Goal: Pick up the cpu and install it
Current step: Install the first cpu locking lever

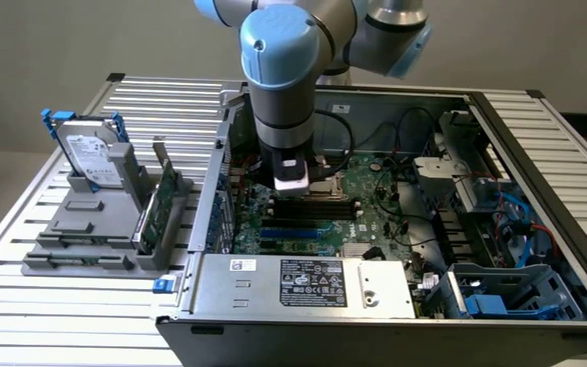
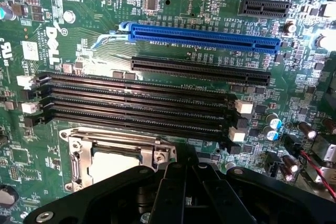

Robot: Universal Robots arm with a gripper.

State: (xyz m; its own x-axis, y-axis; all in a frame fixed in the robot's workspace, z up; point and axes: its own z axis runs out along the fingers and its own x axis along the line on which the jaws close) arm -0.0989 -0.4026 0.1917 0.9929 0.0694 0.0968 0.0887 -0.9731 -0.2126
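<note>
Sitting inside the metal frame of the socket (image 2: 79, 153), a pale flat square shows in the wrist view, and I judge it to be the cpu (image 2: 111, 164). It already rests in the socket. The black body of the pincer (image 2: 181, 182) covers one edge of it, but the pincer is not clamped on the chip, and I cannot tell if it is apart or shut.

Such a chip is probably very light, stiff and thin, with a smooth metal top that can slip. Its underside is likely fragile, so it should be held by two opposite edges, kept flat, and not pressed hard.

Just beside the socket run four black memory slots (image 2: 136, 108), then a black slot and a blue expansion slot (image 2: 205, 38), all on the green motherboard (image 2: 173, 3).

In the exterior view, the arm reaches down into the open computer case (image 1: 538, 153), left of its centre. At nine o'clock from the case, a hard drive (image 1: 92, 160) and a green circuit card (image 1: 161, 199) stand upright in grey holders on the slatted table (image 1: 28, 336).
</note>
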